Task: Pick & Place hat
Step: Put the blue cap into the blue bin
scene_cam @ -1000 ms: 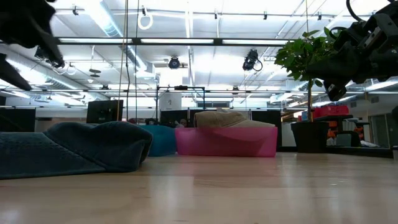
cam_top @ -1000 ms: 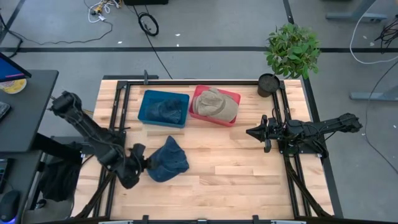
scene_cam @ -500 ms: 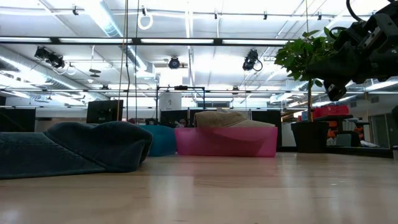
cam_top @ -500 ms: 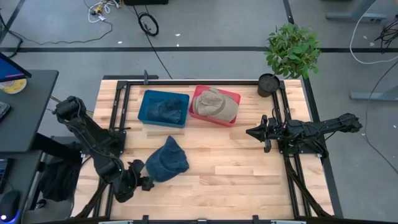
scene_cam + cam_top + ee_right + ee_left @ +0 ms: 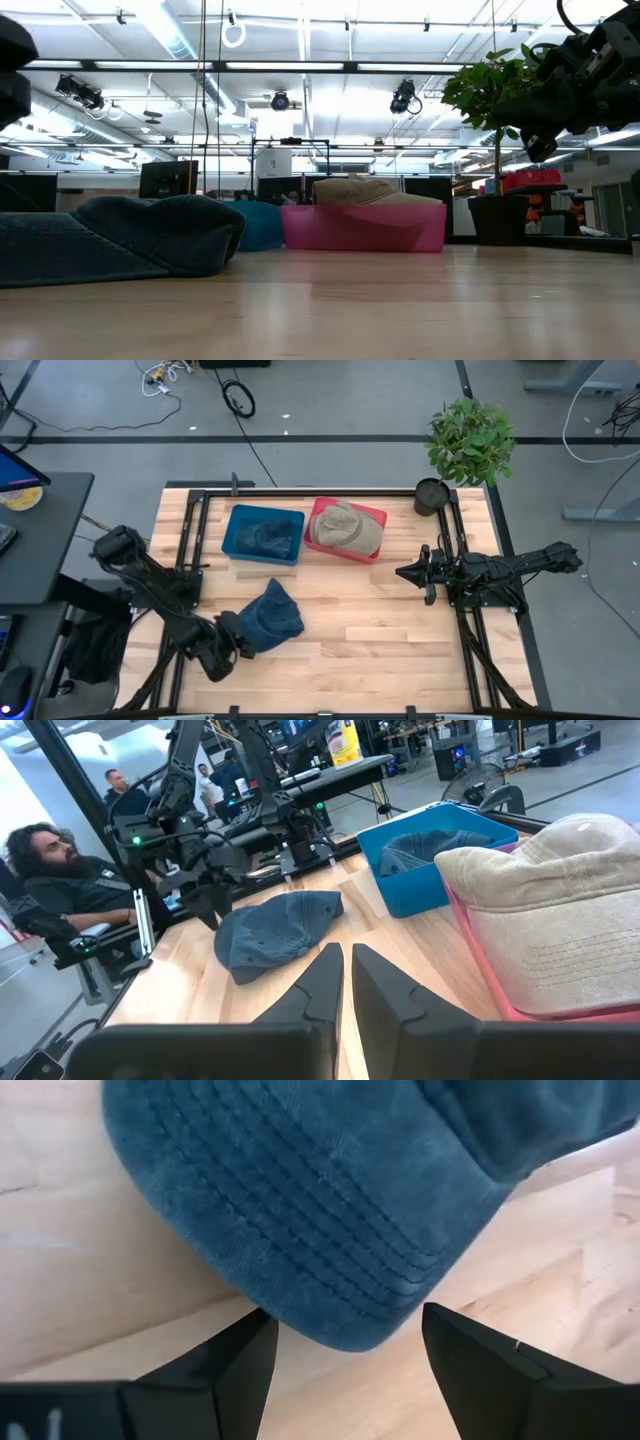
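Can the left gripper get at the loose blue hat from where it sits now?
Probably yes: the left gripper is open, its fingers either side of the blue hat brim, with only bare table around.

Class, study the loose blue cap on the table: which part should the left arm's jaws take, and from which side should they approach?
Probably the brim of the blue cap, from the front-left corner, where the left gripper already sits. The stitched brim lies flat on the wooden table with its curved edge pointing between the open jaws; it is thin and firm, while the crown behind looks crumpled.

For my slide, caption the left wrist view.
Open left gripper lined up on the brim of the blue hat lying on the wooden table.
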You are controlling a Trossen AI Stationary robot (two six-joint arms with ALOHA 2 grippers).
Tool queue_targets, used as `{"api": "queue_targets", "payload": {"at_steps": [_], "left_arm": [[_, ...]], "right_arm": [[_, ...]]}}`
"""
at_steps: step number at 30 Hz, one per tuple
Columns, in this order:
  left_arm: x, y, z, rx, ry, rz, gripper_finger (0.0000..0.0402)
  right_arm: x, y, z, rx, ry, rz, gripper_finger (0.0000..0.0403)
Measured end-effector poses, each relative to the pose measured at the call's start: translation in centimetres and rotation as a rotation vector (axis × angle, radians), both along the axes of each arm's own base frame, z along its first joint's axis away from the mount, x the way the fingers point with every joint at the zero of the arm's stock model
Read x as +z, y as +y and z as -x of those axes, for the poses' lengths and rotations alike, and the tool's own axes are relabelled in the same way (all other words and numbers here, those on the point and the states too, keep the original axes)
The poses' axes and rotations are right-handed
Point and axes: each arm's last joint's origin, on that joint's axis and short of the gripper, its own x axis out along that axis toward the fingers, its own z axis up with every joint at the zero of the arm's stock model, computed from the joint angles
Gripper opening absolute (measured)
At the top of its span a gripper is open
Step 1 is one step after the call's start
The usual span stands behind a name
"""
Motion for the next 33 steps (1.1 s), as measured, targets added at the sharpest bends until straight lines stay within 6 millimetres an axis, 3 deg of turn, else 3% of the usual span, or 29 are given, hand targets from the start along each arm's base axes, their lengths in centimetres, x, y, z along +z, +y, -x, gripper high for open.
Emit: {"api": "queue_targets", "payload": {"at_steps": [8, 12, 21, 27, 33], "left_arm": [[-2.5, 0.2, -0.6, 0.030, -0.097, 0.064, 0.0250], [-3.4, 0.6, -0.6, 0.060, -0.183, 0.090, 0.0231], [-3.9, 1.8, -1.1, 0.121, -0.215, 0.041, 0.0146], [-3.7, 2.4, -1.7, 0.163, -0.277, -0.022, 0.0028], [-3.3, 2.3, -1.6, 0.168, -0.343, -0.061, 0.0014]], "right_arm": [[0.0, 0.0, 0.0, 0.000, 0.000, 0.000, 0.0031], [0.0, 0.0, 0.0, 0.000, 0.000, 0.000, 0.0031], [0.0, 0.0, 0.0, 0.000, 0.000, 0.000, 0.0031], [0.0, 0.0, 0.0, 0.000, -0.001, 0.000, 0.0031], [0.0, 0.0, 0.0, 0.000, 0.000, 0.000, 0.0031]]}}
